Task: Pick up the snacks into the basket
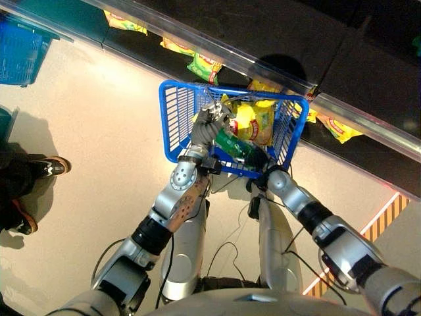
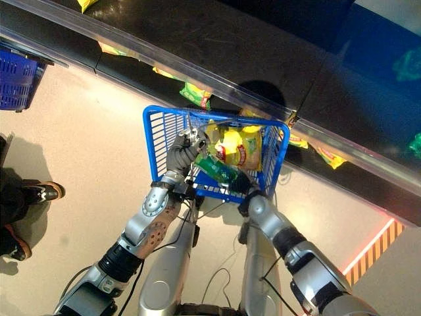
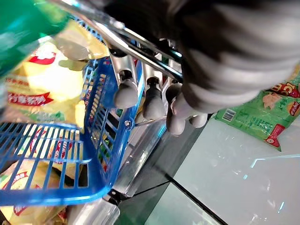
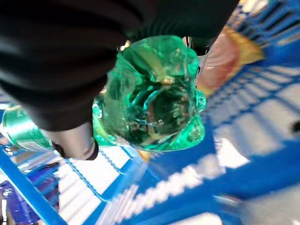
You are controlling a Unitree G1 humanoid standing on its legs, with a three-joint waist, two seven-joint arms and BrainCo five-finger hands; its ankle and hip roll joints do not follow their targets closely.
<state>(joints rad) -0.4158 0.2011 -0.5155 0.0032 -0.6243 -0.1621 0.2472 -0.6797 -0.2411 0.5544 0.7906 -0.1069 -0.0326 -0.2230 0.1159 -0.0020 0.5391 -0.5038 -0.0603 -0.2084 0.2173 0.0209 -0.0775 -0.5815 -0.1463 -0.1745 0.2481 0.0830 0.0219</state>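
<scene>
Seen from above, a blue basket (image 1: 172, 125) hangs above the pale floor at 12 o'clock from the robot, against a long dark shelf (image 1: 276, 39) with snack bags along its edge. Yellow bags (image 1: 255, 122) already lie inside the basket.

The left hand (image 1: 209, 125) reaches in from 7 o'clock, its fingers curled round the basket's wire handle (image 3: 140, 49).

The right hand (image 1: 258, 160) comes in from 5 o'clock over the basket's near rim, closed round the base of a green bottle (image 1: 231, 143). The bottle lies tilted across the basket's inside, its far end towards 10 o'clock, next to the left hand and over the yellow bags.

Risks, as I judge them: the bottle is held near the rim, so a release there could let it tip out over the near wall. Its far end could also knock the left hand or catch the handle.

A second basket (image 1: 20, 49) stands at 10 o'clock; a person's shoe (image 1: 49, 166) at 9 o'clock.
</scene>
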